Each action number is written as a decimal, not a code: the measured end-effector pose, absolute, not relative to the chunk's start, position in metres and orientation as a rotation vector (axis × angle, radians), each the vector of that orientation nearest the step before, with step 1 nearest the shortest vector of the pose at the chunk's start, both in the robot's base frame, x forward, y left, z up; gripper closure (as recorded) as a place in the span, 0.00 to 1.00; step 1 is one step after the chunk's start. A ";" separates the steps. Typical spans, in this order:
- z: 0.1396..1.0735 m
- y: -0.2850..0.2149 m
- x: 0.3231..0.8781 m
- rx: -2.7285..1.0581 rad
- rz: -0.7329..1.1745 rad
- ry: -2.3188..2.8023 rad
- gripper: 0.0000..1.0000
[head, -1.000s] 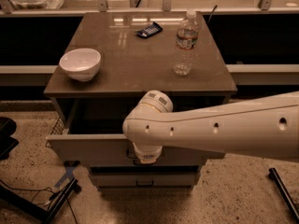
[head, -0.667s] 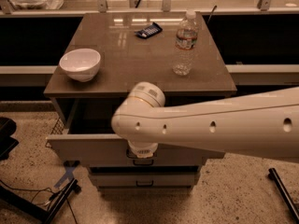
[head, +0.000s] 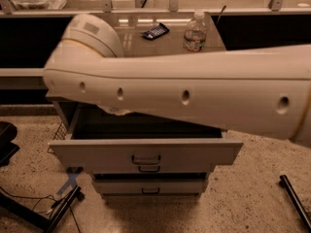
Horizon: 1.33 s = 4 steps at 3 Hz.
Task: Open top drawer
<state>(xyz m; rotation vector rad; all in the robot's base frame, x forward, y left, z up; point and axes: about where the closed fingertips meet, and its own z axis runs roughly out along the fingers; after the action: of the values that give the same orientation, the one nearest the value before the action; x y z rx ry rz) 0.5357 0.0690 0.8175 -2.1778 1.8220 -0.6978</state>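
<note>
My arm fills the middle of the camera view. It is a thick white tube that runs from the right edge to a rounded joint at the upper left. I do not see most of the gripper because the arm covers that place, so I cannot tell whether the jaws are apart or together. Only a small pale rounded part of the gripper shows under the arm's lower edge, above the left rear of the open drawer.

The top drawer stands open, well out from the cabinet toward the camera. Its wide pale grey front is below the arm and apart from it. Between the front and the arm I see the dark inside of the drawer. The small black pull handle sits in the middle of the front, and nothing touches it. Under this drawer is a narrower grey drawer front with a handle of the same kind.

Behind the arm is the brown table. On it stand a clear water bottle and, just to its left, a flat dark packet. On the speckled floor there are a blue tape mark and a black stand leg at the lower left.
</note>
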 end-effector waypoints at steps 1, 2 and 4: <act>0.832 0.067 0.541 -2.215 -0.757 1.800 1.00; 0.832 0.067 0.541 -2.214 -0.755 1.801 1.00; 0.769 0.018 0.546 -2.143 -0.578 2.027 1.00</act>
<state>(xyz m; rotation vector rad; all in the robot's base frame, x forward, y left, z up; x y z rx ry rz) 0.5455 0.0178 0.7689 -2.1434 2.0271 -0.5778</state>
